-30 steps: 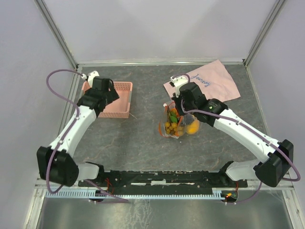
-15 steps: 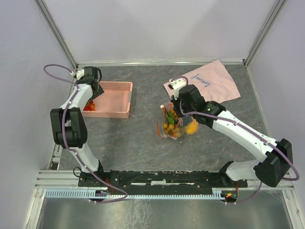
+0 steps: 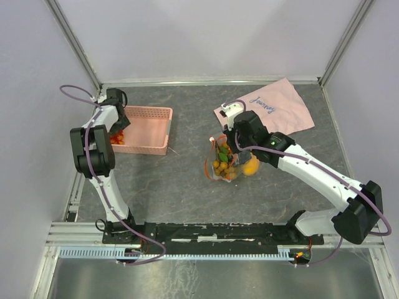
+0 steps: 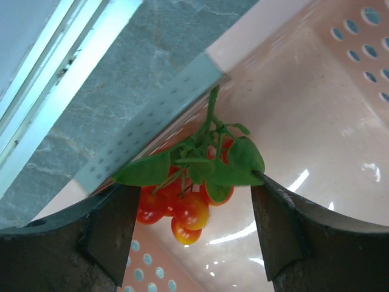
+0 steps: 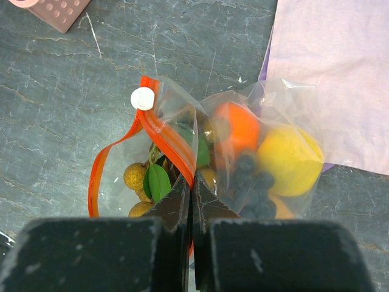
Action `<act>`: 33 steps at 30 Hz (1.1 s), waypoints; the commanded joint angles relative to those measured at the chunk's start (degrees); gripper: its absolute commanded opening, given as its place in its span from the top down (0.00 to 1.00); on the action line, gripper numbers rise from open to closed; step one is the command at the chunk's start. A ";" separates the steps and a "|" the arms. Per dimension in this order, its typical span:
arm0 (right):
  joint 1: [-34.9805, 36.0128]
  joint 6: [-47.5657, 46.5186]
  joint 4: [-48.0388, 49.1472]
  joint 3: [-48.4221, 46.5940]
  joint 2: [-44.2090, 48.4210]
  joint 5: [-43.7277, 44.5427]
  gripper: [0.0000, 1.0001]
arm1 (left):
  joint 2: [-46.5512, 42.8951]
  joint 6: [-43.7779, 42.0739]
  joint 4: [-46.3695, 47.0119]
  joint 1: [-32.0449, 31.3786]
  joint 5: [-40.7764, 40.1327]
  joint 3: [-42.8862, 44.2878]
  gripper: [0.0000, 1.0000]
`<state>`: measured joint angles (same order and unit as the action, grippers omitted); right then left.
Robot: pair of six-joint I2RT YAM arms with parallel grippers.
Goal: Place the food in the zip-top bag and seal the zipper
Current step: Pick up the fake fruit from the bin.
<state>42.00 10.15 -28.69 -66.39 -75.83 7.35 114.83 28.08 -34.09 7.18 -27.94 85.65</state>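
The grey counter (image 3: 187, 187) carries a pink basket (image 3: 153, 128). Well to the basket's right is the clear, crinkly bag (image 5: 285, 109), holding a yellow lemon (image 5: 289, 159), an orange fruit (image 5: 238, 126), dark grapes (image 5: 252, 182) and tan berries (image 5: 135, 176). Its orange-red zipper (image 5: 167, 143) gapes open. The right gripper (image 5: 191, 193) is clamped on the zipper strip. In the basket's near-left corner, the left gripper (image 4: 193, 185) stands wide open around a red berry cluster (image 4: 182, 210), one green leaf touching a finger.
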 commanded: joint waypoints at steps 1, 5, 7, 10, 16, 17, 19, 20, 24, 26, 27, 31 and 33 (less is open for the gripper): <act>0.15 -0.73 3.02 -0.10 -0.05 -0.14 0.98 | 2.69 -4.52 1.28 -0.05 2.60 4.16 0.23; 0.02 -0.92 2.87 -0.08 -0.77 0.20 0.98 | 3.31 -5.85 2.09 -0.36 7.01 3.53 0.27; 0.01 -0.97 2.77 -0.22 -0.99 0.04 0.98 | 3.38 -6.53 2.68 -0.41 9.63 3.68 0.28; 0.04 -1.08 2.82 -0.23 -0.92 0.13 0.98 | 3.66 -7.58 3.39 -0.43 13.79 3.80 0.29; 0.01 -1.27 2.68 -0.32 -1.06 0.52 0.98 | 4.53 -8.08 3.15 -1.08 21.26 4.03 0.32; 0.06 -1.23 2.67 -0.37 -1.08 0.43 0.98 | 4.15 -7.48 3.11 -1.28 21.31 3.83 0.32; 0.08 -1.35 2.59 -0.44 -1.12 0.38 0.98 | 2.83 -5.41 3.31 -1.29 19.69 3.04 0.31; 0.02 -1.31 2.58 -0.48 -1.03 0.38 0.98 | 2.00 -4.19 3.40 -1.25 17.98 2.54 0.31; 0.08 -1.41 2.50 -0.46 -1.06 0.38 0.98 | -0.78 1.36 5.00 -0.58 12.18 -0.13 0.28; 0.06 -1.49 2.41 -0.45 -1.03 0.38 0.98 | -2.28 3.63 7.51 0.26 12.74 -2.49 0.28; 0.03 -1.52 2.41 -0.37 -1.03 0.38 0.98 | -2.87 4.40 9.05 0.69 13.49 -3.46 0.28; 0.04 -1.64 2.23 -0.32 -1.28 0.31 0.98 | -4.89 5.93 14.58 1.68 17.06 -5.75 0.27; 0.05 -1.69 2.23 -0.32 -1.34 0.29 0.98 | -5.46 6.75 15.41 2.12 18.56 -5.93 0.27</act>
<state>42.00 9.10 -28.32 -66.39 -76.95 7.40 113.71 30.41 -25.78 8.34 -11.97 80.12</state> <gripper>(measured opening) 0.025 0.724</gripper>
